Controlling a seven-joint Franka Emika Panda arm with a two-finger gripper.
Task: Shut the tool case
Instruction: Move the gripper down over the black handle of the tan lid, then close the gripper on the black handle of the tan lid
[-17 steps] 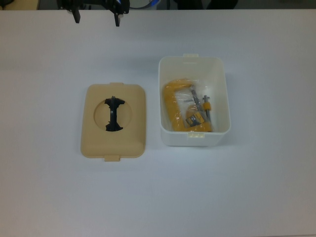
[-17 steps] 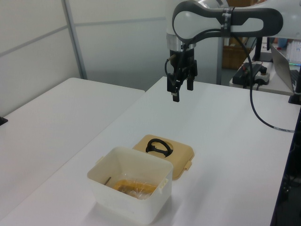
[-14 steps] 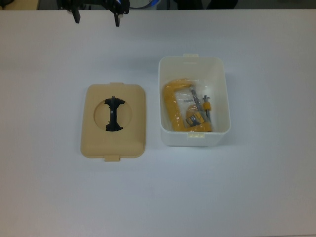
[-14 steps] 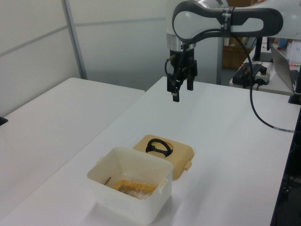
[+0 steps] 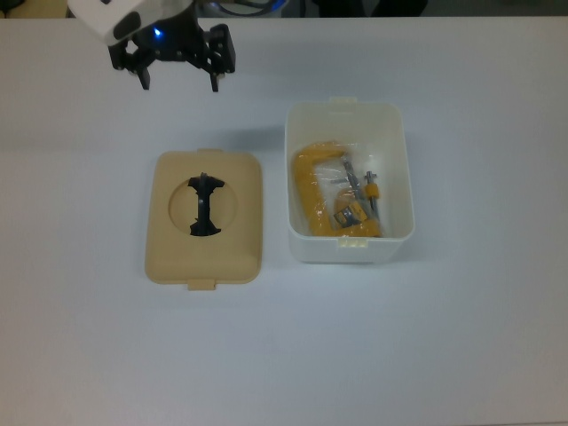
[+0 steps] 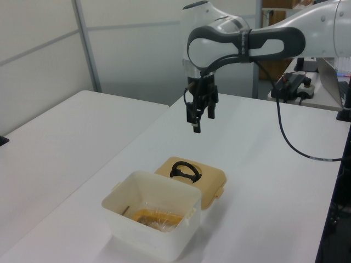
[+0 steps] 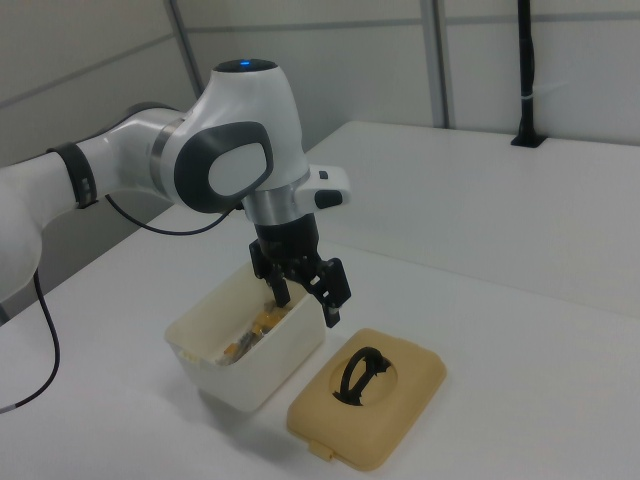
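Likely the lid [image 5: 205, 217] is light, rigid plastic; its handle [image 5: 206, 206] suits the empty, spread gripper [image 5: 179, 80].

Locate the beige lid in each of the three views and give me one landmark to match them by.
Top view: the beige lid lies left of centre, on the top view's left of the white tub.
Left view: lower centre, behind the tub.
Right view: bottom centre-right, on the right view's right of the tub.
Shared landmark: the black handle in the lid's round recess.
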